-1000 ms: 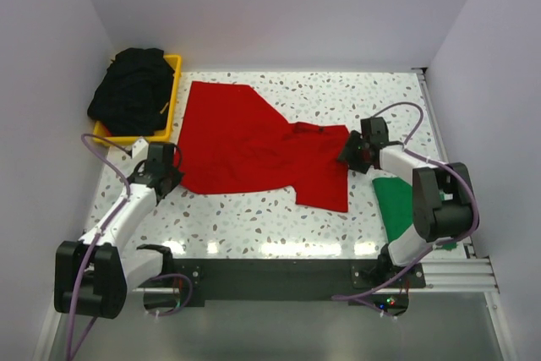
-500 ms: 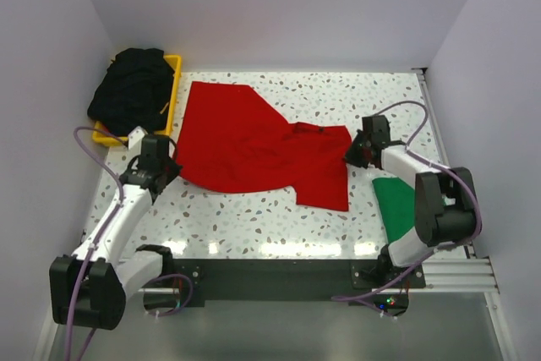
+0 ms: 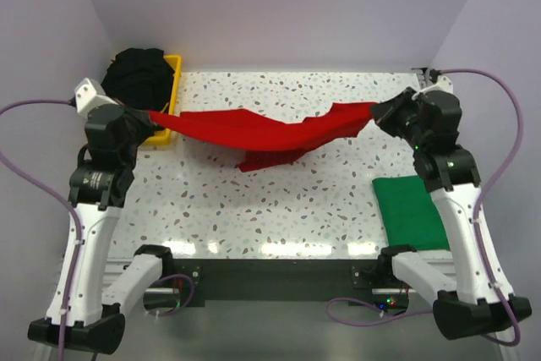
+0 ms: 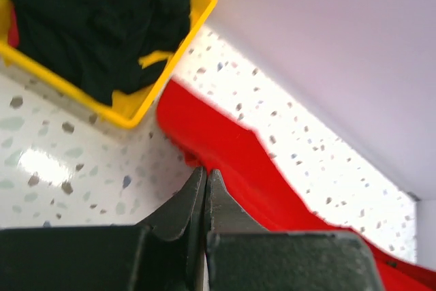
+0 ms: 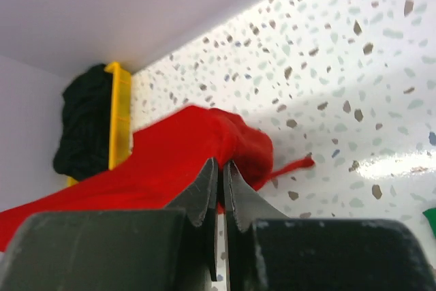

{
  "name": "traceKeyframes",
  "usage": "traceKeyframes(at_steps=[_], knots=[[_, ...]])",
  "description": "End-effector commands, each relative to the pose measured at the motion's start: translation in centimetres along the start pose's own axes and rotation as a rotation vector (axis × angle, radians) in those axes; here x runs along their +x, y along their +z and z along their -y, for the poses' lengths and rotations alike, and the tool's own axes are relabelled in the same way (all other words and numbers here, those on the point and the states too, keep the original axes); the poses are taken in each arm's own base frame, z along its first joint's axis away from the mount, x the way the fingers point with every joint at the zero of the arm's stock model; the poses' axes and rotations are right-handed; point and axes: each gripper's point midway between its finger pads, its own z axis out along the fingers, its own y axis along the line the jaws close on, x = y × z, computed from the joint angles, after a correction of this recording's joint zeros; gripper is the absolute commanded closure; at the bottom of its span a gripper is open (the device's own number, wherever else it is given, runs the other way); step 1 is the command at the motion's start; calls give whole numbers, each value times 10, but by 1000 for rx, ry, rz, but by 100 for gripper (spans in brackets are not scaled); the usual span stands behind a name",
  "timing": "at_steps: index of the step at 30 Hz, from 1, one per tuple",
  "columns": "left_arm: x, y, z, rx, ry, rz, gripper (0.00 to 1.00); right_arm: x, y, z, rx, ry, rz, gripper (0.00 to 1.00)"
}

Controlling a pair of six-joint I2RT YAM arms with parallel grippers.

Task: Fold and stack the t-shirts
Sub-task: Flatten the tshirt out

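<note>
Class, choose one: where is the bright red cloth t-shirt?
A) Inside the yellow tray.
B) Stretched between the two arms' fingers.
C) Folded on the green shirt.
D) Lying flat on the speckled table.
B: the bright red cloth t-shirt spans from the left fingers to the right fingers, each pair shut on one end.

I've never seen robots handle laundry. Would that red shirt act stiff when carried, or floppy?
Probably floppy: the red t-shirt, pinched by the left fingers and right fingers, sags in the middle. Likely light, since thin pinches at its ends hold it up. It could swing or bunch when moved.
</note>
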Motion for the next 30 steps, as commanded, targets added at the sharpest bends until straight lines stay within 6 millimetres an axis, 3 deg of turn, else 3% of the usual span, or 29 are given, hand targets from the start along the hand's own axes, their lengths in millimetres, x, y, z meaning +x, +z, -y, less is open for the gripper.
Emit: traceKeyframes(at_steps=[1, 2, 3, 8, 12, 14, 19, 20, 22, 23, 25, 26, 27, 28, 29, 30], knots=[[-54, -38, 17, 55, -7, 118, 100, -27, -55, -16, -12, -25, 55, 100], [-63, -48, 22, 77, -18, 140, 100, -44, -72, -27, -33, -28, 104, 100], [-78, -60, 30, 110, -37, 169, 100, -52, -89, -33, -53, -34, 137, 100], [-108, -96, 47, 195, -79, 230, 100, -85, -153, -55, -108, -65, 251, 100], [-120, -105, 55, 226, -95, 253, 100, -98, -177, -60, -123, -78, 312, 100], [-120, -99, 58, 228, -97, 252, 100, -102, -174, -62, -123, -84, 325, 100], [-116, -57, 75, 223, -87, 237, 100, -110, -131, -69, -136, -79, 329, 100], [-116, -48, 79, 221, -85, 235, 100, -107, -109, -65, -118, -77, 305, 100], [-114, -18, 91, 216, -79, 227, 100, -117, -86, -72, -130, -69, 330, 100], [-105, 8, 95, 192, -65, 196, 100, -116, -60, -70, -110, -68, 300, 100], [-116, 25, 112, 214, -69, 214, 100, -126, -37, -80, -130, -63, 313, 100], [-116, 48, 121, 205, -58, 202, 100, -134, -29, -87, -142, -62, 324, 100], [-122, 60, 130, 224, -62, 216, 100, -133, 0, -85, -125, -59, 297, 100], [-124, 71, 136, 234, -63, 216, 100, -141, 12, -91, -143, -58, 311, 100], [-129, 95, 146, 236, -64, 216, 100, -154, 16, -100, -165, -58, 339, 100], [-136, 106, 155, 260, -67, 220, 100, -155, 44, -95, -141, -57, 323, 100]])
